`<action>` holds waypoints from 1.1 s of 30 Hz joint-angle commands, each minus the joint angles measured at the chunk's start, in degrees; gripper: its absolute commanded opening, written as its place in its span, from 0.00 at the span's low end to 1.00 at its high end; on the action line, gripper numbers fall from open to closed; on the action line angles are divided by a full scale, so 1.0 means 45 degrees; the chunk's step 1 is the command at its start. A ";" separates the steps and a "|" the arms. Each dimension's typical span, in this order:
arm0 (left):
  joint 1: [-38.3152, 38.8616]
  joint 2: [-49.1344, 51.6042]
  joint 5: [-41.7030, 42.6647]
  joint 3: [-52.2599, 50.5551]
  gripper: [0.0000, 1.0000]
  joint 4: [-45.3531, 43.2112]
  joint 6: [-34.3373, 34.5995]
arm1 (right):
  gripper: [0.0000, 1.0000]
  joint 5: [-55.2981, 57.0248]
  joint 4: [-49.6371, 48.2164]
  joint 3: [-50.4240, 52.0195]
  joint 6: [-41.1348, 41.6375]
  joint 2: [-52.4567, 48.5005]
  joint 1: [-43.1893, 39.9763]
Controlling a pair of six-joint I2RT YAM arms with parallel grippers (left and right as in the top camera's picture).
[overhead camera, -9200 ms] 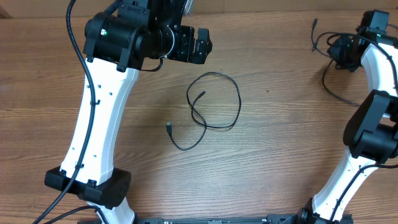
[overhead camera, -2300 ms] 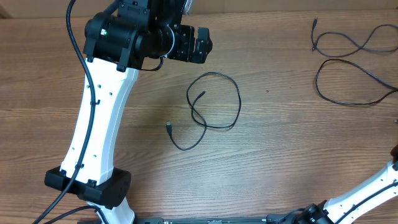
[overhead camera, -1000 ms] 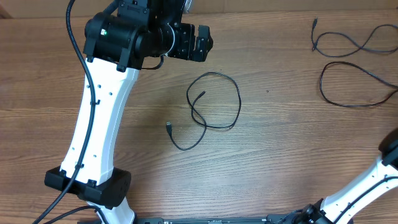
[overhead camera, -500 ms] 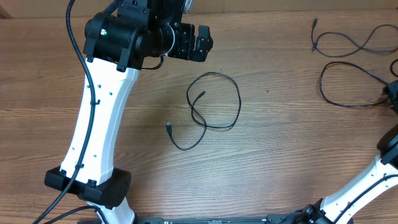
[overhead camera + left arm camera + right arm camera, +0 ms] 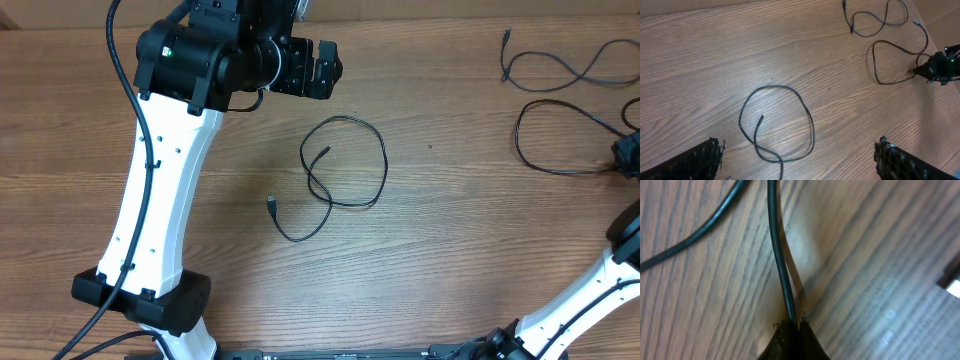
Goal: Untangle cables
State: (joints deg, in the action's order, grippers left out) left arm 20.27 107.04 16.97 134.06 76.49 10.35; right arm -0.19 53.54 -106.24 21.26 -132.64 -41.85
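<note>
A thin black cable point(image 5: 345, 160) lies looped in the table's middle, its plug end point(image 5: 272, 203) at the lower left; it also shows in the left wrist view point(image 5: 777, 125). Two more cables lie at the far right: a wavy one point(image 5: 560, 65) and a looped one point(image 5: 555, 135). My left gripper point(image 5: 797, 160) is open and empty, high above the middle loop. My right gripper point(image 5: 625, 158) is at the right edge, shut on the looped cable point(image 5: 780, 265) close to the wood.
The wooden table point(image 5: 450, 250) spans the view. The left arm's white link point(image 5: 150, 200) crosses the left side. The table's far edge point(image 5: 420, 18) runs along the top.
My right gripper has moved out toward the right edge to the looped cable's right end and closed on it. The left arm and the middle cable have not moved.
</note>
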 commanded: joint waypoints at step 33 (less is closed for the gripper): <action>0.0083 0.0102 0.0131 -0.0044 1.00 0.0005 0.0083 | 0.05 0.0238 -0.0248 -0.3026 -0.2059 0.0826 0.1491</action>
State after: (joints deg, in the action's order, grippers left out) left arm 20.27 107.04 16.97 134.06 76.36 10.35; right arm -2.57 52.56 -118.08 10.55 -131.13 -34.35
